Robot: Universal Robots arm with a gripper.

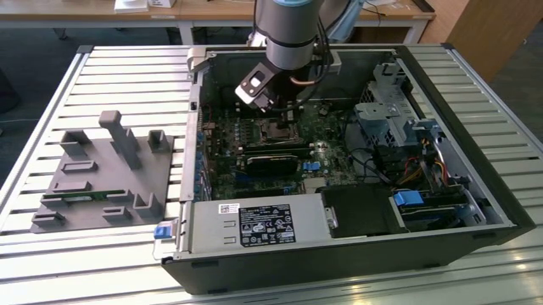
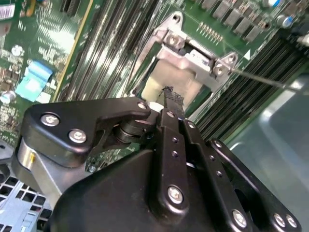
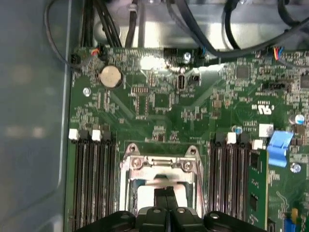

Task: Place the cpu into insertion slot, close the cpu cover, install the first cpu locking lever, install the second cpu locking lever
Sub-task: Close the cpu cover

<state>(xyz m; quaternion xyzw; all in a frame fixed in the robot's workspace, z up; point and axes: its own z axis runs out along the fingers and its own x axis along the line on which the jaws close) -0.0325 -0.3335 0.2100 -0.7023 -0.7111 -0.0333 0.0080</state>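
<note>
Okay, arm (image 1: pixel 287 28) reaches down into the open computer case (image 1: pixel 488 190), with the pincer (image 1: pixel 285 119) low over the green motherboard (image 3: pixel 159 104). Fingers (image 3: pixel 161 197) are pressed together, only a thin seam between them in the first wrist view, nothing seen pinched. The insertion slot (image 1: pixel 276 132) is right under the pincer tips. The cpu cover (image 3: pixel 161 163), a silver frame with screws at its corners, lies around the slot just beyond the fingertips. It looks lowered flat, but cannot tell if it is latched. A pale flat surface in the cover's window, directly under and beside the tips, reads as the cpu (image 3: pixel 145 198). Cannot tell whether the tips touch it. In the second wrist view a thin metal lever (image 2: pixel 263 79) runs out from the cover's corner, off to one side of the pincer, past the frame edge. Long black memory slots (image 3: pixel 91 179) flank the slot on both sides of the pincer. Black card (image 1: pixel 271 164) sits just past the slot, nearer the camera than the pincer in the exterior view. Grey fixture (image 1: pixel 102 184) sits on the slatted table (image 1: pixel 110 70), well apart from the pincer toward the exterior view's left, outside the case.
</note>
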